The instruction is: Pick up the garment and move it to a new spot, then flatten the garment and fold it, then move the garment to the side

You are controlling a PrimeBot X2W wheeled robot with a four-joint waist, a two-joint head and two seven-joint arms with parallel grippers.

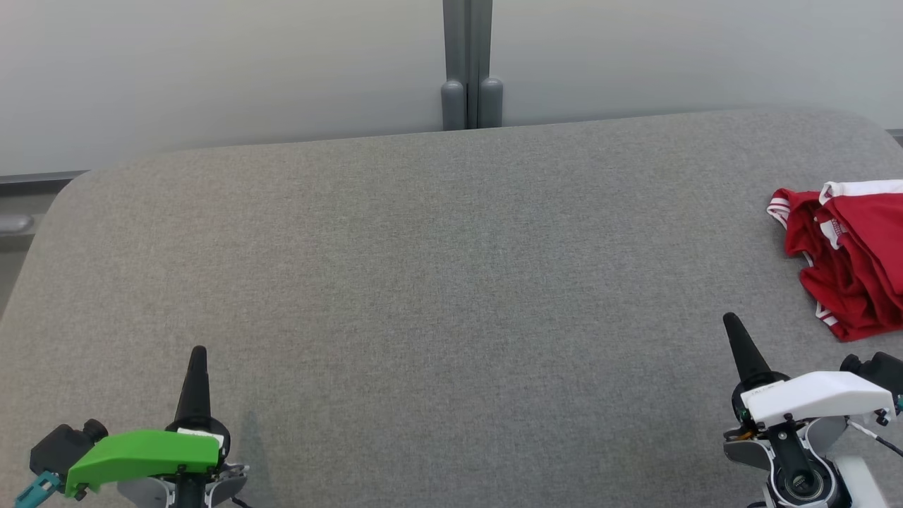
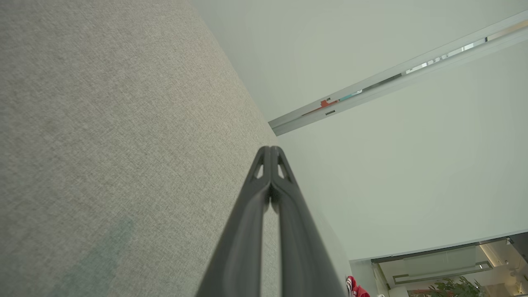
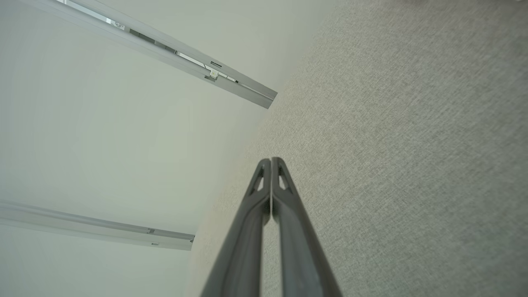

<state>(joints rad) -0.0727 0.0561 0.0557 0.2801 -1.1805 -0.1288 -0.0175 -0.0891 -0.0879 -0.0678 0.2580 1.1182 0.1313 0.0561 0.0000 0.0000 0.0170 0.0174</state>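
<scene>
Although the red garment (image 1: 850, 257) with white trim lies at the far right side of the grey fabric-covered table (image 1: 423, 282), it sits in a bunched heap of overlapping layers and not in a tidy flat stack, as far as the head view shows. That leaves two readings open: a crumpled piece waiting at the edge to be carried inward and flattened, or a piece set aside there after a loose fold. The pictures do not decide between them.

The right gripper (image 1: 731, 323) stands near the garment, just in front of it on the robot's side and clear of the cloth. Its two dark fingers are pressed together at the tips, with a gap toward the root, and hold nothing. The left gripper (image 1: 198, 353) is well apart from the garment, at the other front corner, also closed tight and empty.

As a judgement on handling, the cloth is limp and layered, so a pinch into the heap would likely catch several folds at once, whereas the white-striped hem nearest the right arm offers a single clean edge. The right arm is much the better placed for any contact, and its fingers would need to part before meeting fabric.

Much of the garment is cut off by the right border of the head view, so its full outline, its kind and whether it overhangs the table edge cannot be told. The left wrist view catches only a small red scrap of it low down.
</scene>
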